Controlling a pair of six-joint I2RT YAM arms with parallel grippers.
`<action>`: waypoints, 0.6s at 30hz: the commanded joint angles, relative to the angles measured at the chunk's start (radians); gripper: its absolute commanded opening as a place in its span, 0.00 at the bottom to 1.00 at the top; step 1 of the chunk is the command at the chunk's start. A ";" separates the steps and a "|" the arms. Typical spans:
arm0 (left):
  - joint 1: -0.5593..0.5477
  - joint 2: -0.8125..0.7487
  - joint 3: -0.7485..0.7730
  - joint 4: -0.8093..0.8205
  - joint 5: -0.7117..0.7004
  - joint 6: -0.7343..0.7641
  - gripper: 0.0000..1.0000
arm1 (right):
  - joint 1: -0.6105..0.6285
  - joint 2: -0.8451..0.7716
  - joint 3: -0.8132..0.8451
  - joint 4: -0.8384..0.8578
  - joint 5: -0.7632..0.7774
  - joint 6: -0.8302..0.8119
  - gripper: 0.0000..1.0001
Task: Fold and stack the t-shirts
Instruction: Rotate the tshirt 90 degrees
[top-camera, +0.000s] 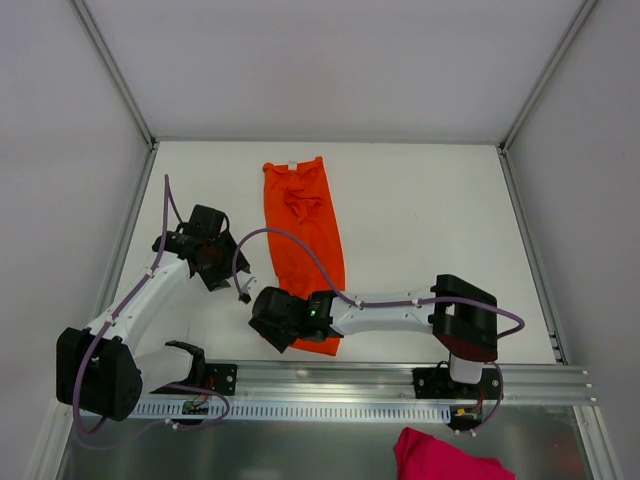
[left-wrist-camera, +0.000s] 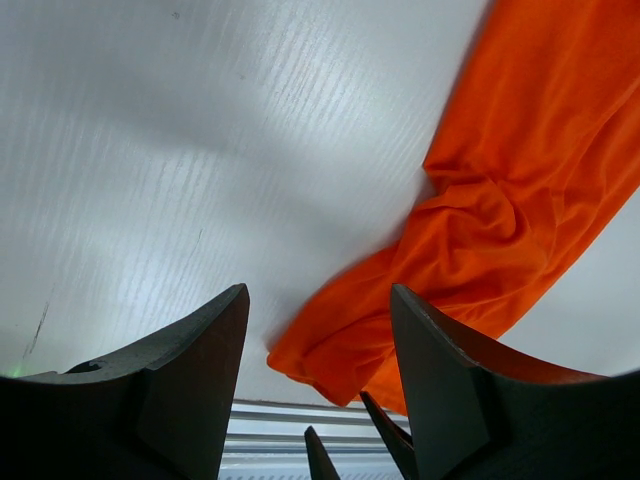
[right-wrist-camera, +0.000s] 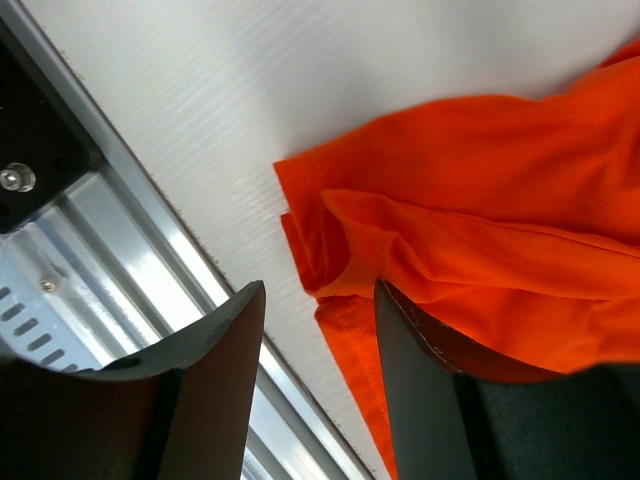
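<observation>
From above only: one orange t-shirt (top-camera: 305, 235), folded into a long narrow strip and lying flat on the white surface (top-camera: 430, 220). Runs from the far middle, small white neck label (top-camera: 288, 165) at the far end, down to the near edge by the metal rail (top-camera: 400, 375). Also from above only: one magenta cloth (top-camera: 445, 458), bunched on the near side of the rail, well apart from the strip. Two arms and two pincers, counted there.

From the left wrist only: left pincer (left-wrist-camera: 318, 295) with jaws apart and nothing between them, hovering over bare white surface. Strip off to the right in that view, with a crumpled bunch of folds partway along. In the top view, stands near the strip's left side, apart from it.

From the right wrist only: right pincer (right-wrist-camera: 318, 290) with jaws apart, poised over the near end of the strip. Layered corners and a folded hem there, just beside the rail. No cloth clamped between the fingers as far as shown; anything under the tips hidden. In the top view, covers the strip's near left corner.
</observation>
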 joint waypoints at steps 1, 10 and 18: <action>0.008 -0.021 0.007 -0.016 -0.024 0.015 0.59 | 0.008 -0.004 0.048 -0.036 0.109 -0.054 0.51; 0.008 -0.019 -0.002 -0.009 -0.017 0.026 0.59 | 0.019 0.013 0.024 -0.024 0.126 -0.051 0.51; 0.008 -0.025 0.001 -0.017 -0.020 0.041 0.59 | 0.019 0.050 0.022 -0.012 0.081 -0.019 0.20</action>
